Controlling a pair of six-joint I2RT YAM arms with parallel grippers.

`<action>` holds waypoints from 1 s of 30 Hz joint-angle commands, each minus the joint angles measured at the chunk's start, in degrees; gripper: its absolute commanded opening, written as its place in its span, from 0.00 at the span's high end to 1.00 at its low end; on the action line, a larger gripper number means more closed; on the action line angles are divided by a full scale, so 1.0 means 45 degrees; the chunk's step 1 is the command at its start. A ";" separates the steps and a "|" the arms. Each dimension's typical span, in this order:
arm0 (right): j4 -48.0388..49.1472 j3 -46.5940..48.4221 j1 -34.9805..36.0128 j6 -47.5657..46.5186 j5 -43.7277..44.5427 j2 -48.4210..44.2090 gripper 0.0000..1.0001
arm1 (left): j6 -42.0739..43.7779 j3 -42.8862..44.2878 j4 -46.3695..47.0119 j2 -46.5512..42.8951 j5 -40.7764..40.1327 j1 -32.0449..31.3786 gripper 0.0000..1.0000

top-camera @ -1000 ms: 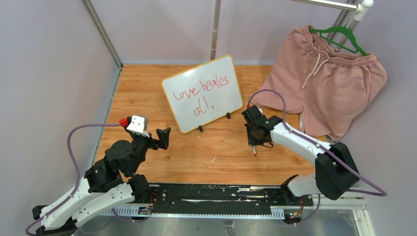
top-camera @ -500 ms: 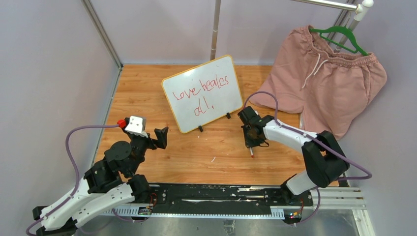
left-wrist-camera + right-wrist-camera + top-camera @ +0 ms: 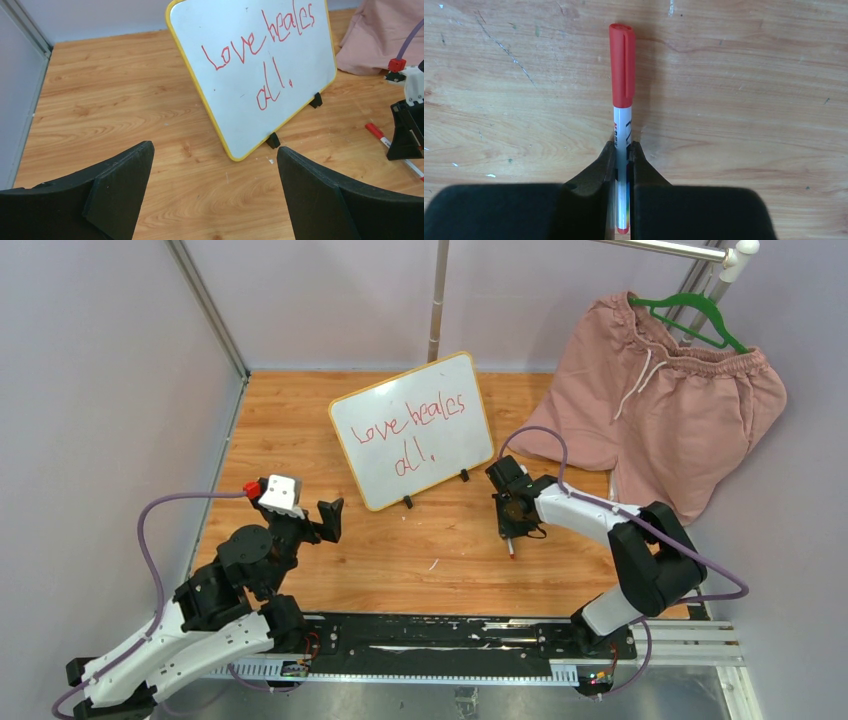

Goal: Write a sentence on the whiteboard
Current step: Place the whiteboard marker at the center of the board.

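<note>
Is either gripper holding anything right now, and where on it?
The right gripper is shut on the red-capped marker, pinching its white barrel just behind the cap. The left gripper is open and holds nothing.

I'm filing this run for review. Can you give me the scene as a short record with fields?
whiteboard: propped upright on the table, leaning back
sentence: red, two lines, roughly "love heales all!"
marker: red, capped, gripped at its barrel
right end effector: shut on marker, low over the table
left end effector: open, empty, facing the whiteboard
background: pink shorts on a green hanger
</note>
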 commanded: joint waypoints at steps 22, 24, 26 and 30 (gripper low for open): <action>0.0098 -0.0743 -0.0306 0.0310 0.0353 0.0100 0.76 | 0.0135 -0.0070 0.0072 0.0167 -0.0234 -0.0040 0.01; 0.0098 -0.0762 -0.0316 0.0319 0.0352 0.0078 0.76 | 0.0135 -0.0064 0.0078 0.0166 -0.0234 -0.0040 0.01; 0.0100 -0.0790 -0.0337 0.0307 0.0353 0.0056 0.76 | 0.0135 -0.0073 0.0092 0.0167 -0.0234 -0.0039 0.01; 0.0096 -0.0801 -0.0329 0.0255 0.0288 0.0059 0.76 | 0.0154 -0.0064 0.0126 0.0200 -0.0234 -0.0037 0.01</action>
